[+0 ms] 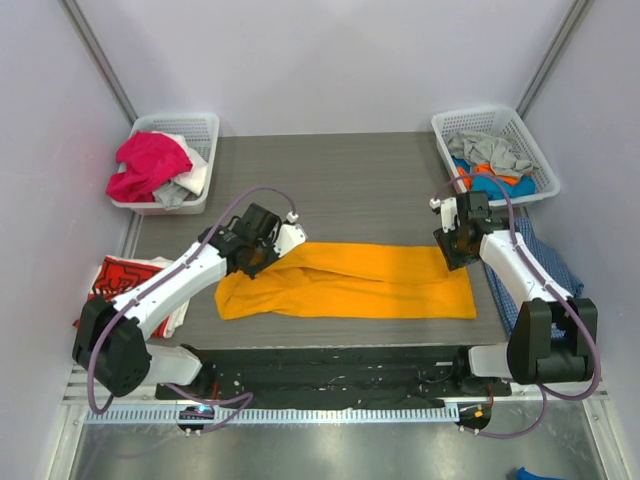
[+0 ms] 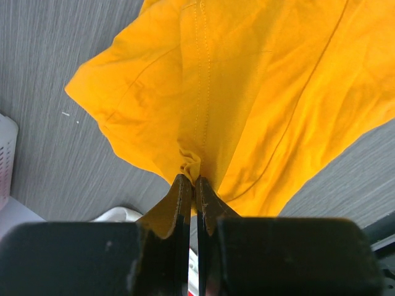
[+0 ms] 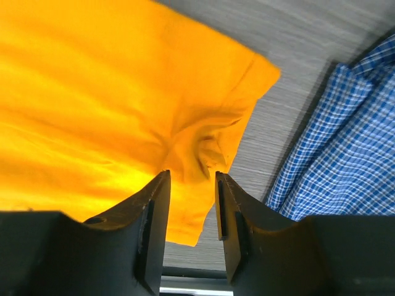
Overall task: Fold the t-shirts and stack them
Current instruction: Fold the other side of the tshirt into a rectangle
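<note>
Orange tee, centre frame: seemingly soft, light, limp; best pinched at hems or corners. Left gripper clamps its bunched hem; right gripper jaws apart over a pucker.

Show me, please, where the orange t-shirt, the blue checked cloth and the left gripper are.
orange t-shirt [image 1: 360, 282]: top external view, middle of the cloth.
blue checked cloth [image 3: 345, 154]: right wrist view, its checked surface.
left gripper [image 2: 192, 182]: left wrist view, between its closed fingertips.
</note>
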